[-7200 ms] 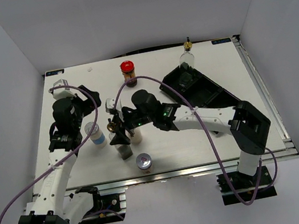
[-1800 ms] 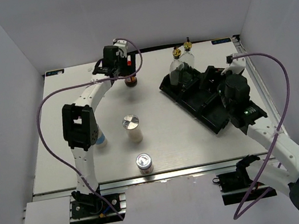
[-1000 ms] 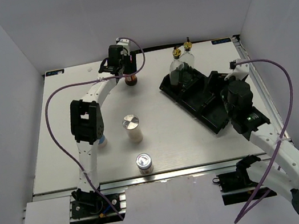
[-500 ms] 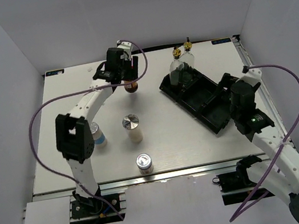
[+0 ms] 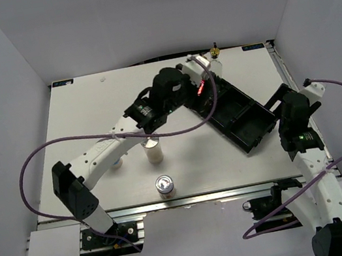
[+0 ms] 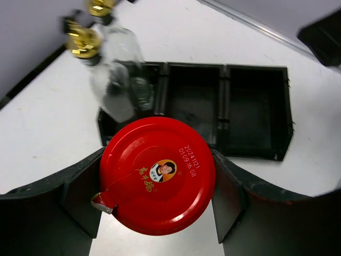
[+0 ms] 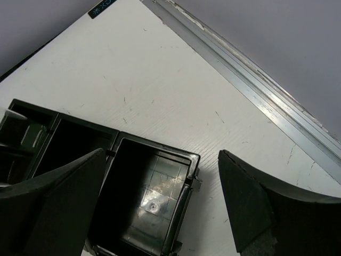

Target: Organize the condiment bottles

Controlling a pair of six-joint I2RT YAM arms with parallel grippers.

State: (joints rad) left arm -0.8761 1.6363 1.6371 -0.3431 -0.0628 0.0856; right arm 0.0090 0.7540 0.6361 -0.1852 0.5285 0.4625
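Observation:
My left gripper (image 5: 200, 86) is shut on the red-lidded dark jar (image 5: 202, 87) and holds it over the far end of the black tray (image 5: 249, 121). In the left wrist view the red lid (image 6: 157, 181) sits between my fingers (image 6: 80, 200), just in front of the tray (image 6: 256, 106). Two clear glass bottles with gold pourers (image 6: 114, 80) stand at the tray's left end. From above only one bottle (image 5: 214, 54) shows. Two silver-lidded shakers (image 5: 154, 152) (image 5: 164, 183) stand on the table. The blue-labelled one (image 5: 117, 163) is mostly hidden under my left arm. My right gripper (image 5: 279, 97) (image 7: 160, 197) is open and empty above the tray's near end compartment (image 7: 160, 152).
A metal rail (image 5: 298, 89) runs along the table's right edge, close to my right arm; it also shows in the right wrist view (image 7: 256, 90). White walls close in the back and both sides. My left arm stretches diagonally across the middle of the table.
My left gripper has carried the red-lidded jar from the back middle of the table rightward to the tray. My right arm has drawn back toward the right edge.

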